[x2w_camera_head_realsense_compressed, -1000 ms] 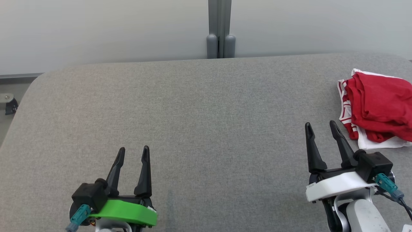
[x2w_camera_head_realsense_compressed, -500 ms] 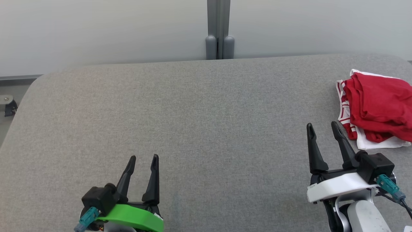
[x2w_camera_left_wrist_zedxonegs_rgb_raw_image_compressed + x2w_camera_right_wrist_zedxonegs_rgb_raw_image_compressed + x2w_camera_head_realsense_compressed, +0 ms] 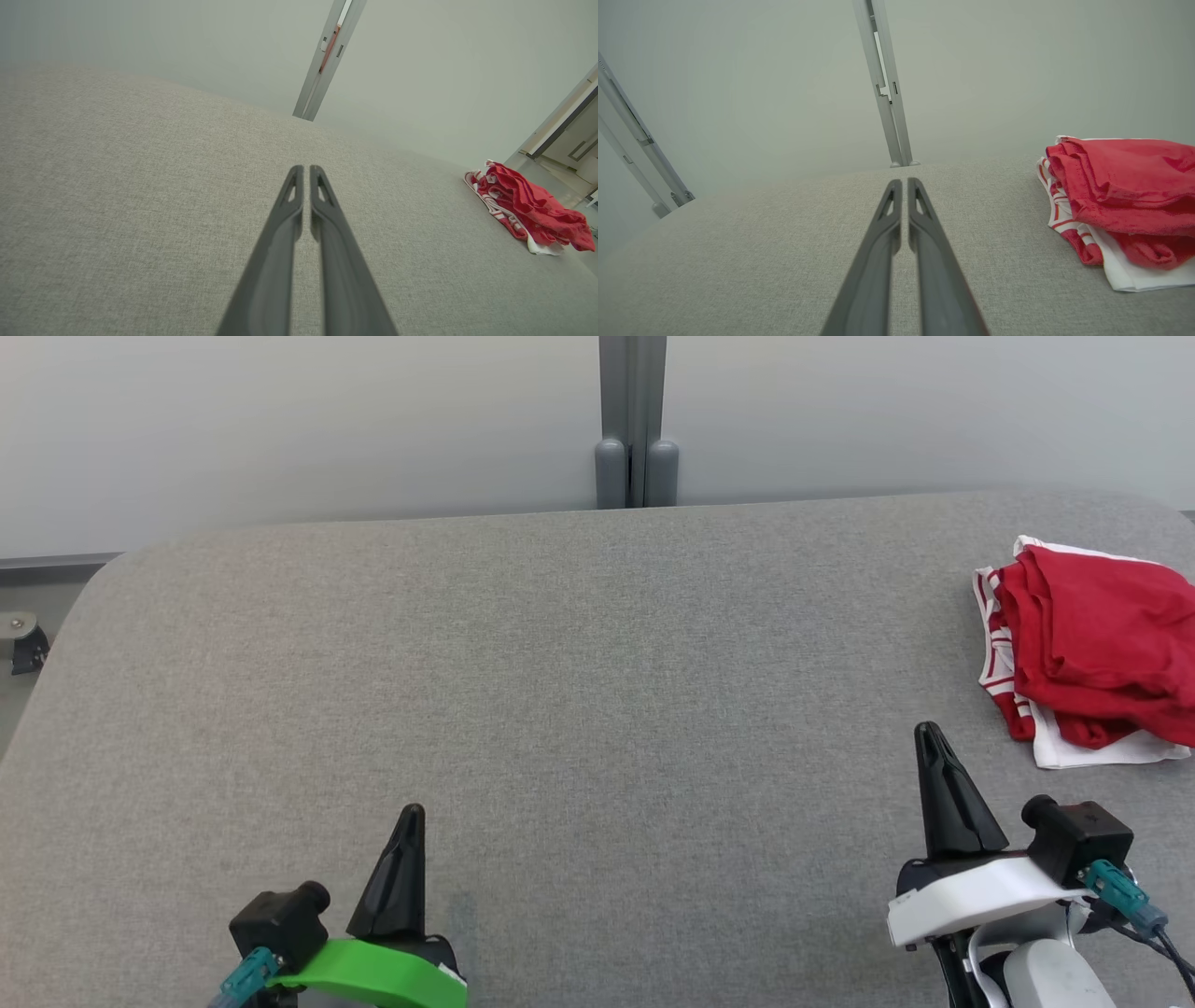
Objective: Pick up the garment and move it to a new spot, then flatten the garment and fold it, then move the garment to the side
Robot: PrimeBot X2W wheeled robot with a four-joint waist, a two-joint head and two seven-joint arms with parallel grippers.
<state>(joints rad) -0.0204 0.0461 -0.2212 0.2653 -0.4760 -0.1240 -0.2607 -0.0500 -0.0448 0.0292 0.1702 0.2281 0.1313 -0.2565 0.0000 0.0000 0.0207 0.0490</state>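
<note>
Currently, your left hand [image 3: 409, 814] shows at the near left of the grey fabric-covered worktop [image 3: 579, 672], jaws pressed together with nothing between them. Your right hand [image 3: 930, 733], at the near right, is likewise pressed together and empty. The red and white cloth garment [image 3: 1092, 644] lies folded on the worktop's right side, near the right hand but not touching it.

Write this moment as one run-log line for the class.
left gripper: shut, empty, over table | right gripper: shut, empty, short of garment | garment: red-and-white, lying at table's far right, not held
</note>
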